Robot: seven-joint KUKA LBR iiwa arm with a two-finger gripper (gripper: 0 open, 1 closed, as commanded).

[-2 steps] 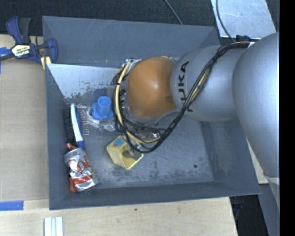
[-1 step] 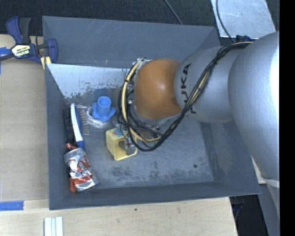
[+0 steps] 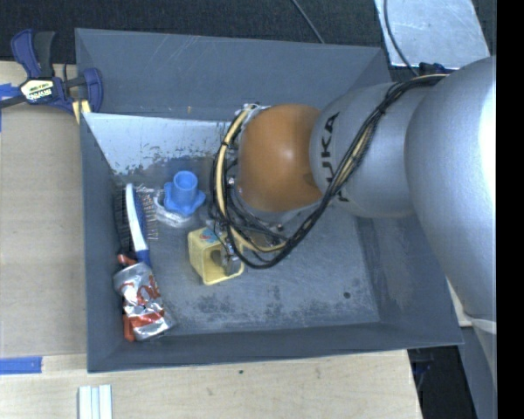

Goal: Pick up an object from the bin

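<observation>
arm enters from the right, orange wrist cover (image 3: 275, 168) over the middle of the bin (image 3: 244, 326). gripper (image 3: 220, 236) sits low at the upper edge of a yellow block (image 3: 211, 264), which lies on the bin floor left of centre. whether the gripper is open or closed cannot be told; the wrist hides it. just up-left of the block: a blue cap (image 3: 183, 192). along the left wall: a black brush (image 3: 121, 221), then a crumpled red and silver wrapper (image 3: 142, 302) towards the near corner.
</observation>
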